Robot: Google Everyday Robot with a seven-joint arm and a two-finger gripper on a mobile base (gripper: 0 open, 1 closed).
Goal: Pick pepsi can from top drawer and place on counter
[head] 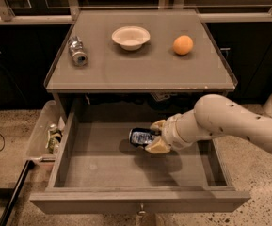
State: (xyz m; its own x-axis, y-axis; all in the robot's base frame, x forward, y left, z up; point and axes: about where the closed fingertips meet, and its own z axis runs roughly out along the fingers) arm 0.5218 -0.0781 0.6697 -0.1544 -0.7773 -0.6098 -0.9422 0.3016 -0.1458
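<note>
In the drawer [102, 171], just above mid-floor, the can [139, 136] is held on its side, long axis left-right, sticking out left of the gripper [156, 136]. Fingers [156, 148] pinch its right end. The surface [145, 72] is straight up and behind.

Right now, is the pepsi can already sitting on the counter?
No, the pepsi can is down inside the open top drawer, gripped at its end by the pincer, below the counter.

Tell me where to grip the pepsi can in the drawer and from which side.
Grip across the round body of the pepsi can, coming from its right-hand end. It is held on its side just above the top drawer floor with its axis running left-right, and the end effector sits at that end.
</note>
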